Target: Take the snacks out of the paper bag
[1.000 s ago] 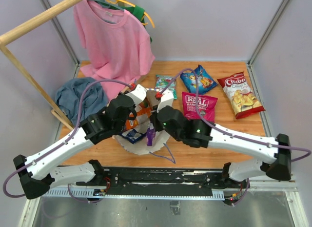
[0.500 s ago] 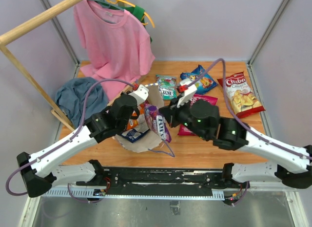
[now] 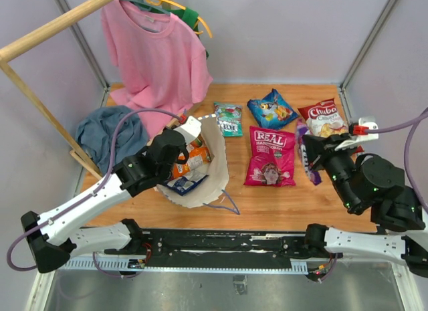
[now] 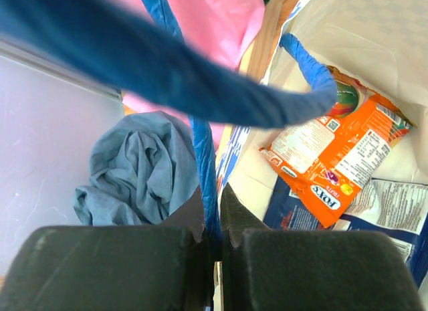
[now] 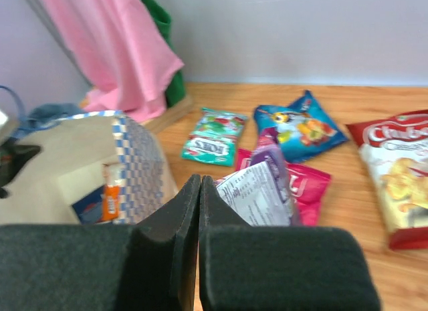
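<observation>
Right claw (image 5: pixel 199 184) swung from paper bag (image 3: pixel 215 165) to right side, pinching purple packet (image 5: pixel 261 184). Left claw (image 4: pixel 215 221) pinched blue cord handle (image 4: pixel 204 160). Best: lower packet onto bare desk (image 3: pixel 267 200) near Chiba chips (image 3: pixel 328 124), then release.

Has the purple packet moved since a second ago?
Yes. The purple packet, shut in the right gripper, has travelled right from the paper bag mouth, past the REAL bag, and now hangs beside the Chiba chips.
</observation>
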You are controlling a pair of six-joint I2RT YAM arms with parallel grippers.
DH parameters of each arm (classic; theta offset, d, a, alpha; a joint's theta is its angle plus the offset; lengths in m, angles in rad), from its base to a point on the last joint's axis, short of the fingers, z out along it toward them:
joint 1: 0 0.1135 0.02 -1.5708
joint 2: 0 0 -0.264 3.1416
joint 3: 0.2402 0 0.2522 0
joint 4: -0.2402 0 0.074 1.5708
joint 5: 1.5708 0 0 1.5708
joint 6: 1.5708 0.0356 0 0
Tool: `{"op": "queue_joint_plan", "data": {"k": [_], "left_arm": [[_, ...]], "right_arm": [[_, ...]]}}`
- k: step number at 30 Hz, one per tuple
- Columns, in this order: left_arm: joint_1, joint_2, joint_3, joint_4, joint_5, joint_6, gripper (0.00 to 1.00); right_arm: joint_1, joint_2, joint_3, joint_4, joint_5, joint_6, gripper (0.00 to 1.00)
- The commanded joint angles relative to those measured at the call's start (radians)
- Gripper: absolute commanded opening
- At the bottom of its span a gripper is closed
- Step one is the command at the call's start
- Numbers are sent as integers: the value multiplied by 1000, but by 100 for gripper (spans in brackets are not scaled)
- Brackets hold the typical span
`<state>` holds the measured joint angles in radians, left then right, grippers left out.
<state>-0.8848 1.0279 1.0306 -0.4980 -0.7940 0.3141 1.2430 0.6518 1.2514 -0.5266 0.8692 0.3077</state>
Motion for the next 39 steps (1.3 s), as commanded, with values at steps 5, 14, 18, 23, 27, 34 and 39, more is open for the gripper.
{"op": "queue_joint_plan", "data": {"k": [5,14,18,23,27,34,39], "left_arm": [[7,-16,0,-5,36,-34,0],[7,-59,-20,-48,38,-47,1],[7,-66,-20,-52,39,-43,0],[7,-62,-24,-48,45,-44,1],[7,-63,-33,-48,52,-52,1],[7,-84,-49,-55,56,-59,1],[7,-92,-47,-63,55,-59,1]], "right_arm": [[-200,254,126,-189,-139,-104,1],[-1144,417,-13,19,-1088,35,1],[-1277,438,-81,64,-1172,51,1],[-1320,450,-166,108,-1232,59,1],[-1320,471,-191,138,-1285,65,1],[-1321,504,-204,142,-1212,43,1],[-1325,520,-210,145,-1186,24,1]]}}
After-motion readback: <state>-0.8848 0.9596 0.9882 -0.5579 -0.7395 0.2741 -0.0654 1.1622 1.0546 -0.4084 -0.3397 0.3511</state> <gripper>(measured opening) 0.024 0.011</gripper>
